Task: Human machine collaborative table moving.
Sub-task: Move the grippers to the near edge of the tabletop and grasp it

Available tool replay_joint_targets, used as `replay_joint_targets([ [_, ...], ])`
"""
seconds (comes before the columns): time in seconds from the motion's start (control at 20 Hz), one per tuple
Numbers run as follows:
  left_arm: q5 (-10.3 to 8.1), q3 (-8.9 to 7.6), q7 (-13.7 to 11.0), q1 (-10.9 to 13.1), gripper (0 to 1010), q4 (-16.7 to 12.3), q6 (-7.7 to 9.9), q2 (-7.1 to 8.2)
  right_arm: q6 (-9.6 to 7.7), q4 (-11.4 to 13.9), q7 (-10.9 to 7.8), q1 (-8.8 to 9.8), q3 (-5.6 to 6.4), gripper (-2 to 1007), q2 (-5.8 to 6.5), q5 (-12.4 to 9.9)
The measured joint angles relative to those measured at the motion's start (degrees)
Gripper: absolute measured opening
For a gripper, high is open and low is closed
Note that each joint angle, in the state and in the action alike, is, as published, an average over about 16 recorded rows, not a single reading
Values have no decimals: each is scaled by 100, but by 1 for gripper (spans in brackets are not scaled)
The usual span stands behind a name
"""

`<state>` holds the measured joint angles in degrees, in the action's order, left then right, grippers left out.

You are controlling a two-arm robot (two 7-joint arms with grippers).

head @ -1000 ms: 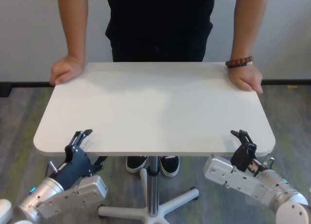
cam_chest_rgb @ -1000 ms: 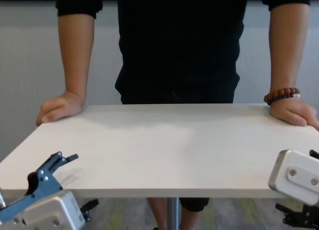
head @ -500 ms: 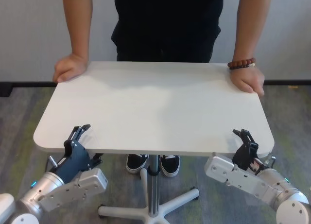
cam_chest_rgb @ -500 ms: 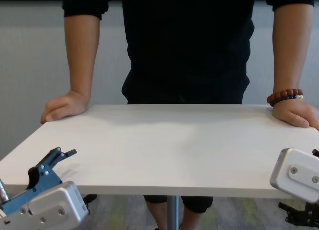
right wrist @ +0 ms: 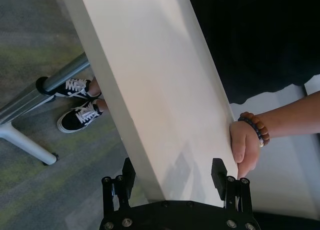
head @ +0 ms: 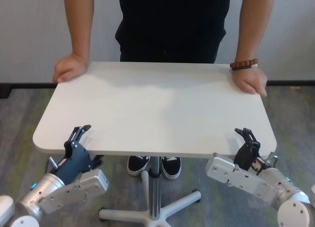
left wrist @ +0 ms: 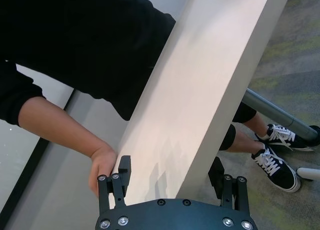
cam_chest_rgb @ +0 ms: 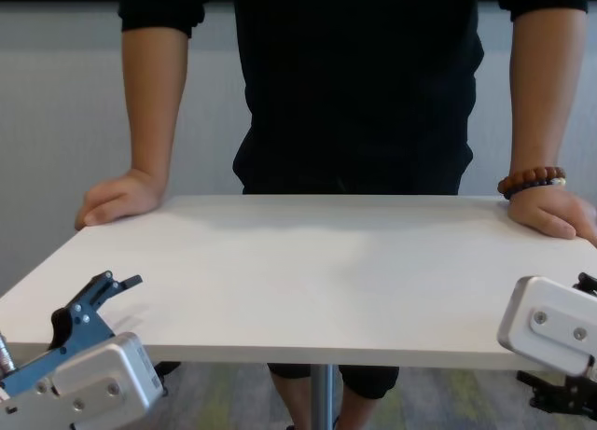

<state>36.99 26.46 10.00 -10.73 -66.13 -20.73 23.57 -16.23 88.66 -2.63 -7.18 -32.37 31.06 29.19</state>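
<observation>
The white table (head: 157,104) stands on a grey pole (head: 155,185). The human (head: 167,20) in black stands at its far side, with one hand (head: 70,69) on the far left corner and the hand with the bead bracelet (head: 250,80) on the far right corner. My left gripper (head: 91,144) is open and straddles the near left edge, one finger above and one below, as the left wrist view (left wrist: 170,172) shows. My right gripper (head: 253,145) is open and straddles the near right edge the same way (right wrist: 172,177).
The table's star base (head: 177,203) spreads over grey-green carpet under the near edge. The person's black-and-white sneakers (head: 139,164) stand just behind the pole. A grey wall with a dark skirting (head: 290,82) runs behind the person.
The person's body has shifted a little to the right. The table and both grippers have moved only slightly, and both grippers still straddle the near edge.
</observation>
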Motion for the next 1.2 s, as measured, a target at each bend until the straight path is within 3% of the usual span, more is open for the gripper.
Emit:
replay_joint_targets([
  [0.5,38,-113,-14,44,1000,-21,-84,-43,151,-145,-116,-126,-5,1005,-121,170],
  [1.2,72,-161,43,44,1000,31,-211,-74,203,-196,-203,-145,43,1005,-189,187],
])
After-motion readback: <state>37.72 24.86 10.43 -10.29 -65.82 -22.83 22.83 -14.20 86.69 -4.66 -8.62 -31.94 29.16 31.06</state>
